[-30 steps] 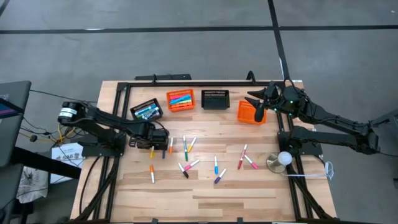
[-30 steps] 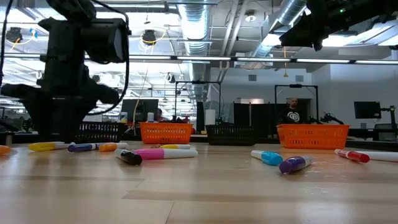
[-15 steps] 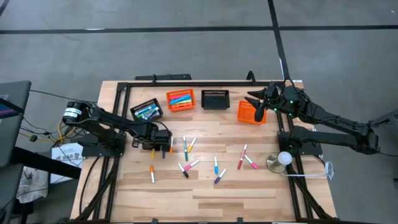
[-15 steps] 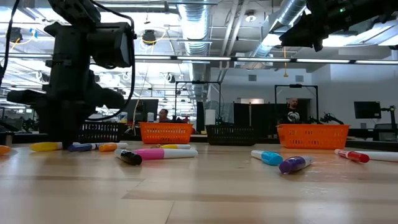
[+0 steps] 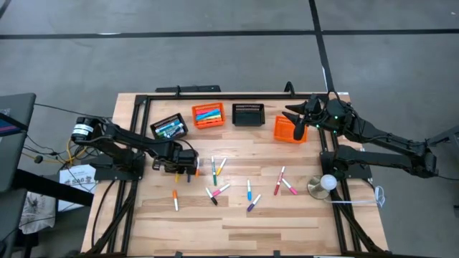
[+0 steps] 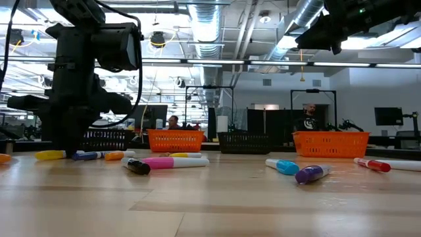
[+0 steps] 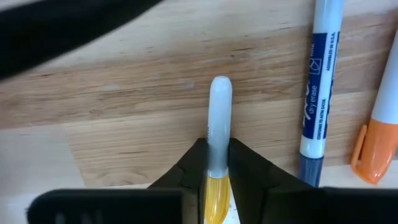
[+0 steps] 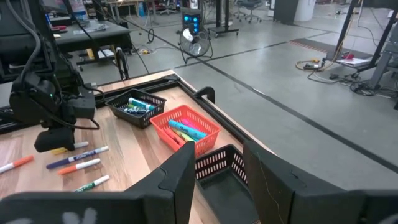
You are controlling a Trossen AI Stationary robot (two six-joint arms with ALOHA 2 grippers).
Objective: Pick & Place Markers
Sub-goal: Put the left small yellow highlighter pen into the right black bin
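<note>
Yellow marker [image 7: 214,180], light, stiff, smooth-barrelled and apt to roll, lies on the table [image 7: 124,124] pinched mid-barrel between the left gripper [image 7: 214,177] fingers, white end projecting beyond the tips; right gripper [image 8: 214,165] hovers part-open, empty, over the baskets.

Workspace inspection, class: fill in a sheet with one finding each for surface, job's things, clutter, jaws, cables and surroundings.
Surface: wooden table.
Job's things: loose markers mid-table; some in the orange basket and the tilted black basket.
Clutter: round metal stand at the right edge.
Jaws: left gripper shut on yellow marker; right gripper raised over another orange basket.
Cables: bundle left of table.
Surroundings: person behind.
</note>
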